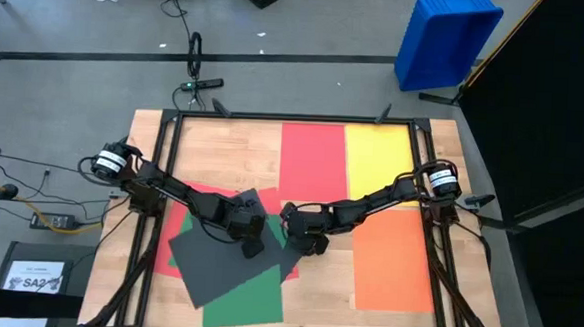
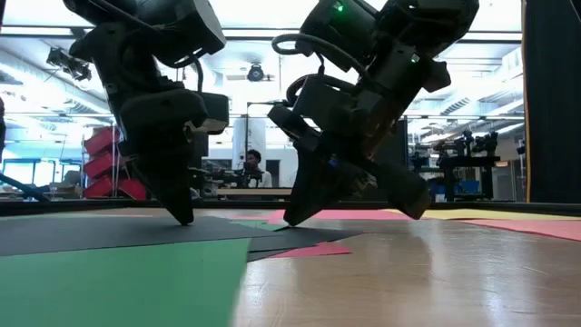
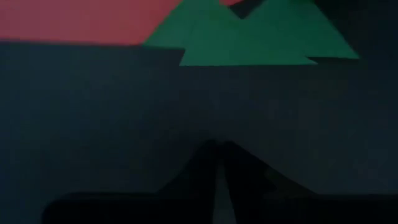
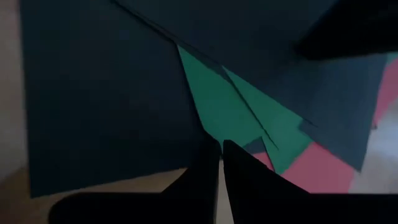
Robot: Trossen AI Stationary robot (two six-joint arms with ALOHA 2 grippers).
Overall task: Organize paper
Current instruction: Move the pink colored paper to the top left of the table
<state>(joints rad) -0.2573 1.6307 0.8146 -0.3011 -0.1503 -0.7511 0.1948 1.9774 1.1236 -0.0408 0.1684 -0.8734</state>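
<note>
A loose pile of paper lies at the table's near left. A dark grey sheet [image 1: 216, 270] is on top, over a green sheet [image 1: 250, 302] and a red sheet [image 1: 182, 223]. Single red [image 1: 312, 160], yellow [image 1: 377, 158] and orange [image 1: 392, 259] sheets lie flat toward the right. My left gripper [image 1: 253, 248] is shut with its tips down on the pile's dark grey sheet. My right gripper [image 1: 313, 247] is shut at the pile's right edge. Its tips are where a dark grey sheet [image 4: 93, 93] meets green paper [image 4: 217, 106]. My left gripper presses its shut fingertips [image 3: 211, 152] down onto the flat face of the dark grey sheet [image 3: 124, 112], slanting down from the table's left. The sheet lies flat under them. My right gripper has its shut fingertips [image 4: 211, 155] down at the dark grey sheet's edge [image 4: 202, 134] beside the green paper, slanting from the right. Whether any paper is pinched between them cannot be told.
Bare wood shows between the pile and the orange sheet [image 2: 436, 263]. A black frame [image 1: 166, 177] runs around the table. A blue bin [image 1: 447, 36] stands on the floor beyond the far right corner. A white printed sheet [image 1: 36, 275] lies off the table at the left.
</note>
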